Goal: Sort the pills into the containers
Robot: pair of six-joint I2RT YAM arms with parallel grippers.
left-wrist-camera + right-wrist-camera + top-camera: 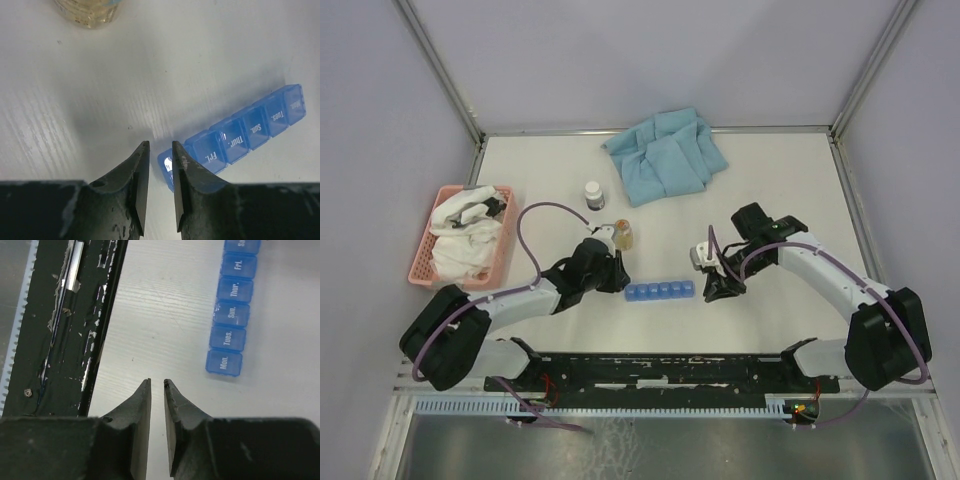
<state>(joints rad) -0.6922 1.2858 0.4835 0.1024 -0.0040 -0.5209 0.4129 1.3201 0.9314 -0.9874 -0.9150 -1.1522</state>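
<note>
The left pincer (158, 150) stands narrowed to a slim gap, holding nothing, its tips just beside the near end of the blue pill organiser (235, 135). The right pincer (157, 386) is likewise nearly closed and empty, low in its frame, the organiser at upper right. On the tabletop (770, 180), the strip lies centre frame between both arms.

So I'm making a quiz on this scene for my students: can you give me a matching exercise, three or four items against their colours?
Things:
1. pill organiser
2. cloth
3. basket
4. small bottle's cap

Colours:
a. white
b. pink
c. bright blue
d. pale blue-green

Pairs: 1-c, 2-d, 3-b, 4-a
</note>
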